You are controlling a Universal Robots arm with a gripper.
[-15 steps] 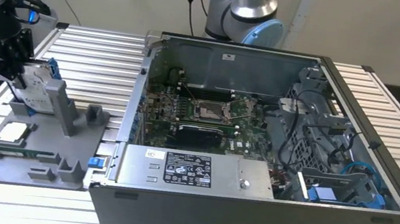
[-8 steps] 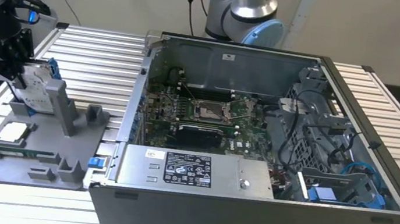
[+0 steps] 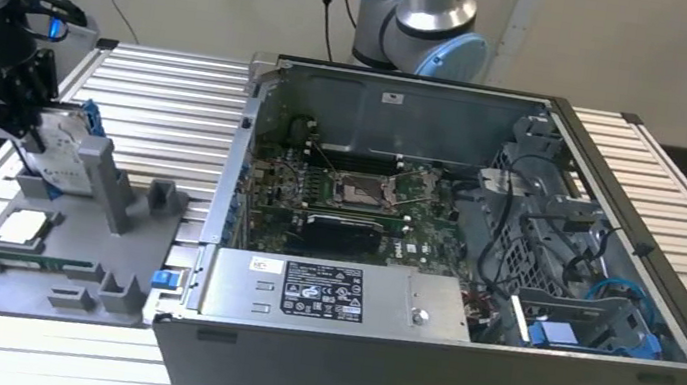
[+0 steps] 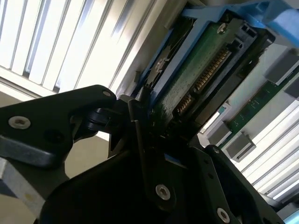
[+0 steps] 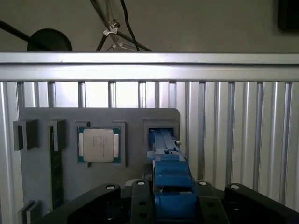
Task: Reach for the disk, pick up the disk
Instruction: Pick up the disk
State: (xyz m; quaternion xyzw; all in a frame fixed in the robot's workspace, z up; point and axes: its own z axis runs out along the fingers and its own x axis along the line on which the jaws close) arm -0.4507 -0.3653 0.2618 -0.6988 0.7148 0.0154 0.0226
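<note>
The black two-fingered gripper [image 3: 24, 112] is pinching the disk [image 3: 64, 145], a flat rectangular silver metal hard drive with blue plastic rails, over the corner of the slatted aluminium worktop [image 3: 169, 87] that lies near the exterior view's left edge. In the first wrist view, the black fingers [image 5: 140, 198] are pressing in on both sides of the drive's blue rail [image 5: 170, 179]. In the second wrist view, one finger [image 4: 140, 140] is lying against the drive's green circuit-board face [image 4: 201, 79]. The disk is standing on edge, upright, at the tall post of a grey plastic fixture tray [image 3: 80, 251]. Its lower end is reaching into the tray's rectangular slot [image 5: 161, 135], and it cannot be told whether it is resting there or hanging just clear. Beside that slot, a small square silver chip [image 5: 99, 145] is lying flat in its own recess, and it is also showing in the exterior view [image 3: 23, 226]. A thin dark green memory strip [image 3: 31, 260] is lying in a groove nearer the worktop's front edge. Just beside the tray, toward the exterior view's right, an open grey computer case [image 3: 426, 376] is occupying the middle of the worktop. A large silver box with a black-and-white label [image 3: 329, 294] is sitting inside its front wall, and a green motherboard [image 3: 357, 195] is lying on its floor. A grey-and-blue robot joint [image 3: 422, 22] is standing behind the worktop's far edge.
</note>
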